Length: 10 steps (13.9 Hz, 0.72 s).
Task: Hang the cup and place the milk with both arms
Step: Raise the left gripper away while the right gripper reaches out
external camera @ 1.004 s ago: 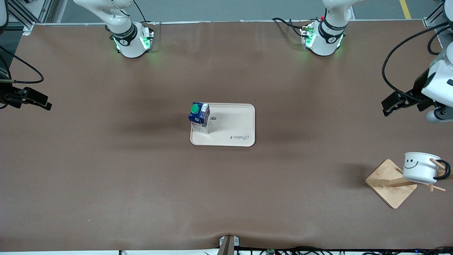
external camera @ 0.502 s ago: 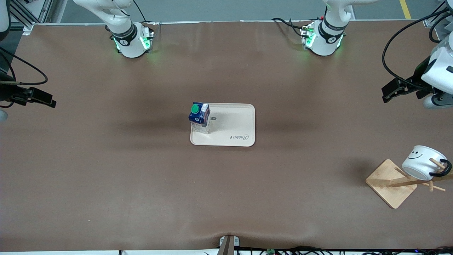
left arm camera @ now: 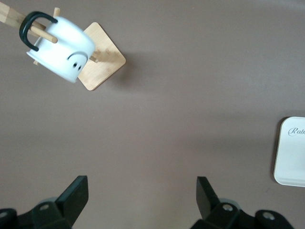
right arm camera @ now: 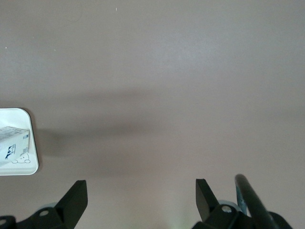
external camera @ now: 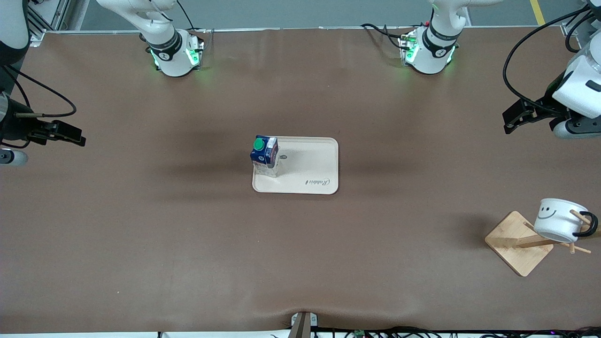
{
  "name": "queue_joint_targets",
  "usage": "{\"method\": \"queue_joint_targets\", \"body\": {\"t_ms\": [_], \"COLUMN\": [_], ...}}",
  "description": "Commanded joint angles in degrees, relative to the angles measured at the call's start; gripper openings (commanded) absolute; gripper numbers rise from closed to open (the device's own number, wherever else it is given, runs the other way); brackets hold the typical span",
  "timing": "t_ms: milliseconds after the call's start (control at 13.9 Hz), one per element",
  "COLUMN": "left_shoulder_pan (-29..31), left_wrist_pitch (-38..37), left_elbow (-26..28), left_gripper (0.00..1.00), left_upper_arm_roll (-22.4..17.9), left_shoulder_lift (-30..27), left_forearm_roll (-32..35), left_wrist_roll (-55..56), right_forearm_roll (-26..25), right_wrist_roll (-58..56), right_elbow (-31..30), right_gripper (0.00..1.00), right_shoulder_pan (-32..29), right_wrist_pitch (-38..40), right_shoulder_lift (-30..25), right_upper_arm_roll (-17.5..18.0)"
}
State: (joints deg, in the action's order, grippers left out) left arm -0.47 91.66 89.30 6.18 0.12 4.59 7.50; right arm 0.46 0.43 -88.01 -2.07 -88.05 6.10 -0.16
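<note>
The white smiley cup [external camera: 558, 219] hangs by its black handle on a peg of the wooden rack [external camera: 519, 244] at the left arm's end of the table; it also shows in the left wrist view [left arm camera: 62, 47]. The dark-blue milk carton [external camera: 265, 155] with a green cap stands upright on the cream tray [external camera: 310, 171] at mid-table. A pale part of the carton [right arm camera: 14, 143] shows in the right wrist view. My left gripper [external camera: 509, 123] is open and empty above bare table. My right gripper [external camera: 75, 137] is open and empty over the right arm's end.
The brown mat [external camera: 188, 234] covers the table. The two green-lit arm bases [external camera: 176, 54] [external camera: 427, 51] stand along the edge farthest from the front camera. A small clamp [external camera: 303, 324] sits at the edge nearest the front camera. Black cables loop by both wrists.
The left gripper has moved away from the rack. The right gripper has moved a little toward the tray. The cup swung on its peg and now hangs more level.
</note>
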Motion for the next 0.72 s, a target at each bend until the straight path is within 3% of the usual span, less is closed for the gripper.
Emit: {"method": "queue_joint_targets", "body": {"t_ms": [0, 143, 358, 645], "left_shoulder_pan": [-0.40, -0.40, -0.40, -0.32], "left_wrist_pitch": [0.63, 0.63, 0.63, 0.63], "left_elbow": [0.44, 0.44, 0.35, 0.79], "left_gripper": [1.00, 1.00, 1.00, 1.00], "left_upper_arm_roll": [-0.11, -0.03, -0.03, -0.03], "left_shoulder_lift": [-1.09, -1.00, -0.74, -0.65], "left_forearm_roll": [-1.08, -1.08, -1.08, -1.08], "left_wrist_roll": [-1.26, -1.34, -1.34, -1.34], "right_forearm_roll": [0.06, -0.02, 1.46, 9.28], "right_wrist_roll": [-0.17, 0.09, 0.79, 7.47], "right_elbow": [1.08, 0.82, 1.17, 0.82], "right_gripper": [1.00, 1.00, 1.00, 1.00], "right_shoulder_pan": [1.27, 4.34, 7.41, 9.70], "right_wrist_pitch": [-0.55, -0.11, 1.30, 0.51], "right_shoulder_lift": [2.33, 6.09, 6.30, 6.56], "right_upper_arm_roll": [0.07, 0.07, 0.77, 0.77]}}
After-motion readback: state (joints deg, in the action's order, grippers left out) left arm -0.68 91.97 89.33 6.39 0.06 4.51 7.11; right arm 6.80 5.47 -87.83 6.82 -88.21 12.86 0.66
